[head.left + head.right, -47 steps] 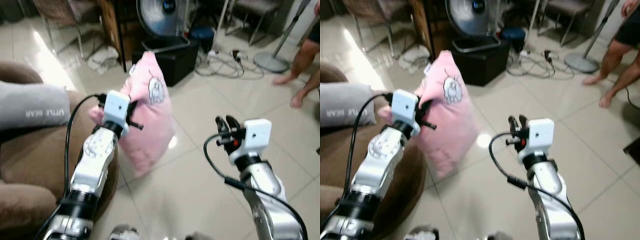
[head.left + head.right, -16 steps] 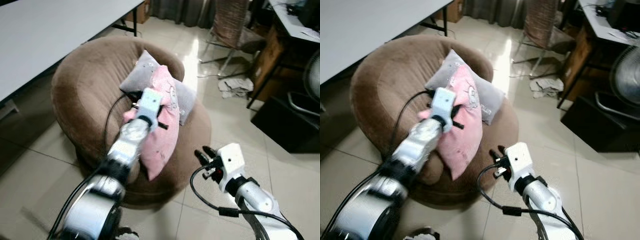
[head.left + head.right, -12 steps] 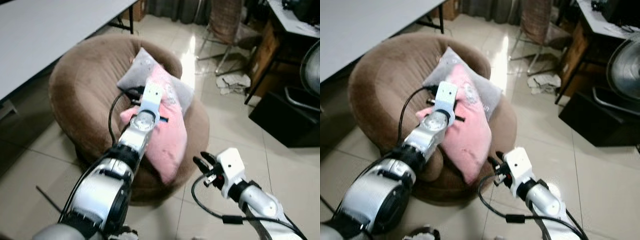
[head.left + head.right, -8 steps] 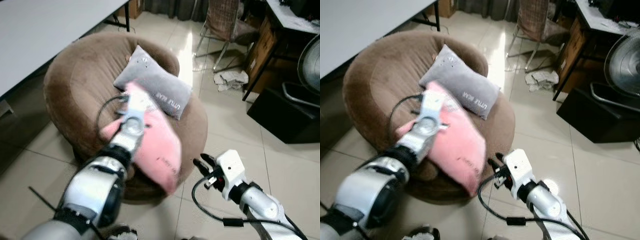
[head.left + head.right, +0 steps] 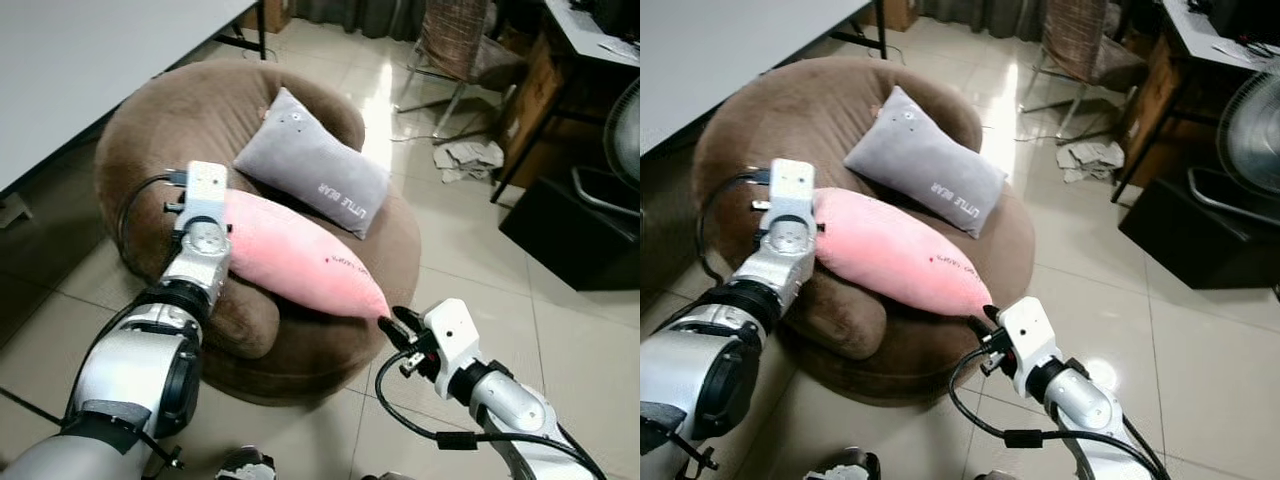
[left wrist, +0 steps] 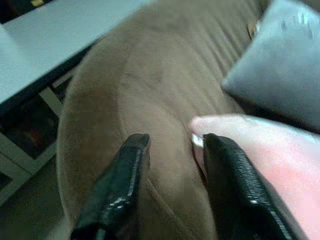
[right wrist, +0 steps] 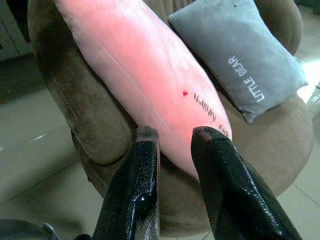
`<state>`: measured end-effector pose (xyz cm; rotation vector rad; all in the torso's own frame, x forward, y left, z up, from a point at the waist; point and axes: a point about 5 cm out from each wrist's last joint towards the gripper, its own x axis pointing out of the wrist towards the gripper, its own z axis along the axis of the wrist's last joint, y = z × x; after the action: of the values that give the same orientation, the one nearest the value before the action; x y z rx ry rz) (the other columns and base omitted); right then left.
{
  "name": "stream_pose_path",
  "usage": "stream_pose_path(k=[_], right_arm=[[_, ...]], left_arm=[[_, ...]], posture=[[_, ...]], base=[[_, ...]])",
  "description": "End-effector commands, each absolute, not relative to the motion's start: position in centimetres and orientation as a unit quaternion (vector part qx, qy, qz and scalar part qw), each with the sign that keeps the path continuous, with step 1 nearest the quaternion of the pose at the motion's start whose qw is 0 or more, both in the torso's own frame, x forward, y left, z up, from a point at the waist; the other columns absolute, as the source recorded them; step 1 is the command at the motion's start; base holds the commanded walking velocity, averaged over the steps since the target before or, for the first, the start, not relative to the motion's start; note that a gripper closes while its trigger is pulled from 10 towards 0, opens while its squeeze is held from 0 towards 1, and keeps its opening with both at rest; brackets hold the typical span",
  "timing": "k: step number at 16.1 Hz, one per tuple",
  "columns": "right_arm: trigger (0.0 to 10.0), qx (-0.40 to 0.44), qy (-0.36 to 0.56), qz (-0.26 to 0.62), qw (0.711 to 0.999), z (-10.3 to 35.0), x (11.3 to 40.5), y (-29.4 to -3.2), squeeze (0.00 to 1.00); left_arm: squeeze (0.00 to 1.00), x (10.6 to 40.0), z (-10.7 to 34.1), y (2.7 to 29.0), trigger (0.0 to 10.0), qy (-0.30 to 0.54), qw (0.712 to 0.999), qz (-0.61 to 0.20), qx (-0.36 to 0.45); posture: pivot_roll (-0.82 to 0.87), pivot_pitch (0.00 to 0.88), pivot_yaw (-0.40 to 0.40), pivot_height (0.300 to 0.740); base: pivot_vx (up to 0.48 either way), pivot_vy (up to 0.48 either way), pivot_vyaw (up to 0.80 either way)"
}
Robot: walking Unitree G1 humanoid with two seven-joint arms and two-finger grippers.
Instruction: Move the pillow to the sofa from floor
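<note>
The pink pillow point(image 5: 300, 262) lies lengthwise on the seat of the round brown sofa point(image 5: 150, 130), in front of a grey pillow point(image 5: 312, 176). My left gripper point(image 6: 170, 142) is open at the pink pillow's left end. One finger point(image 6: 227, 185) rests beside the pillow's corner, and only sofa fabric shows between the two. The left wrist box point(image 5: 206, 186) sits over that end. My right gripper point(image 7: 175, 134) is open and holds nothing. It hovers just off the pillow's other tip at the sofa's front edge, where its fingertips point(image 5: 392, 322) nearly touch the tip.
A white table point(image 5: 80, 60) stands left of the sofa. Behind the sofa are a chair point(image 5: 455, 45) and crumpled paper point(image 5: 462, 157) on the floor. A black box point(image 5: 570, 230) and a fan point(image 5: 625, 120) stand at the right. Tiled floor point(image 5: 470, 260) lies right of the sofa.
Half a second ago the pink pillow hung tilted from my left gripper above the seat. Now it lies flat on the sofa and the left gripper has let go of it.
</note>
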<state>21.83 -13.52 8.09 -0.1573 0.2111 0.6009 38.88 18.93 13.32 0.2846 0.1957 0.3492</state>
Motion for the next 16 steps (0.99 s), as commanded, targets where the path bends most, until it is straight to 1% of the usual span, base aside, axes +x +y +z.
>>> stream_pose_path(k=[1, 2, 3, 4, 5, 6, 7, 8, 10, 11, 14, 15, 16], right_arm=[[10.0, -0.083, 0.099, 0.290, 0.948, 8.1, 22.0, -13.9, 0.00], [10.0, -0.087, 0.094, 0.286, 0.950, 8.1, 22.2, -14.0, 0.00], [10.0, -0.092, 0.086, 0.272, 0.954, 8.3, 22.4, -14.1, 0.00], [10.0, -0.102, 0.078, 0.256, 0.958, 8.4, 22.7, -14.2, 0.00], [10.0, -0.132, 0.056, 0.210, 0.967, 8.8, 23.2, -14.6, 0.00], [10.0, -0.134, 0.049, 0.197, 0.970, 9.0, 23.4, -14.6, 0.00], [10.0, -0.122, 0.041, 0.170, 0.977, 9.3, 23.6, -14.6, 0.00], [10.0, -0.103, 0.029, 0.154, 0.982, 9.6, 23.8, -14.5, 0.00], [10.0, -0.071, 0.016, 0.131, 0.989, 9.9, 24.2, -14.5, 0.00], [10.0, -0.065, 0.012, 0.125, 0.990, 9.9, 24.4, -14.4, 0.00], [10.0, -0.059, 0.008, 0.121, 0.991, 9.9, 24.4, -14.2, 0.00], [10.0, -0.051, 0.010, 0.120, 0.991, 9.8, 24.3, -14.1, 0.00], [10.0, -0.041, 0.012, 0.119, 0.992, 9.6, 24.2, -14.1, 0.00]], left_arm=[[1.00, 39.4, 14.9, 18.8, 10.0, 0.058, 0.976, 0.171, 0.119], [1.00, 39.4, 15.5, 19.2, 10.0, 0.025, 0.980, 0.174, 0.096], [0.00, 39.3, 15.9, 19.4, 10.0, 0.001, 0.986, 0.153, 0.063], [0.00, 39.2, 16.0, 19.4, 10.0, -0.011, 0.990, 0.132, 0.038], [0.00, 38.5, 16.0, 19.5, 10.0, -0.040, 0.996, 0.077, 0.014], [0.00, 38.0, 15.9, 19.5, 10.0, -0.052, 0.997, 0.054, 0.012], [0.00, 36.6, 15.4, 19.6, 10.0, -0.061, 0.998, 0.010, 0.012], [0.00, 34.7, 14.4, 19.3, 10.0, -0.049, 0.998, -0.030, 0.018], [0.00, 31.5, 12.9, 17.8, 10.0, -0.024, 0.993, -0.113, 0.031], [0.00, 30.5, 12.5, 17.2, 10.0, -0.013, 0.991, -0.131, 0.038], [0.00, 28.9, 12.2, 15.8, 10.0, 0.017, 0.989, -0.147, 0.020], [0.00, 28.2, 12.2, 15.4, 10.0, 0.028, 0.988, -0.151, 0.028], [0.00, 27.9, 12.1, 14.9, 10.0, 0.031, 0.984, -0.167, 0.052]], posture=[[0.08, 0.059, -0.072, 0.740], [0.08, 0.049, -0.072, 0.740], [0.08, 0.044, -0.073, 0.740], [0.08, 0.043, -0.073, 0.740], [0.07, 0.035, -0.078, 0.740], [0.08, 0.034, -0.078, 0.740], [0.08, 0.030, -0.089, 0.740], [0.09, 0.027, -0.098, 0.740], [0.10, 0.030, -0.104, 0.740], [0.10, 0.030, -0.105, 0.740], [0.11, 0.030, -0.100, 0.740], [0.11, 0.030, -0.099, 0.740], [0.11, 0.031, -0.098, 0.740]], base=[[0.000, 0.000, 0.00], [0.000, 0.000, 0.00], [0.000, 0.000, 0.00], [0.000, 0.000, 0.00], [0.000, 0.000, 0.00], [0.000, 0.000, 0.00], [0.000, 0.000, 0.80], [0.000, 0.000, 0.80], [0.000, 0.000, 0.80], [0.000, 0.000, 0.80], [0.000, 0.000, 0.80], [0.000, 0.000, 0.80], [0.000, 0.000, 0.80]])
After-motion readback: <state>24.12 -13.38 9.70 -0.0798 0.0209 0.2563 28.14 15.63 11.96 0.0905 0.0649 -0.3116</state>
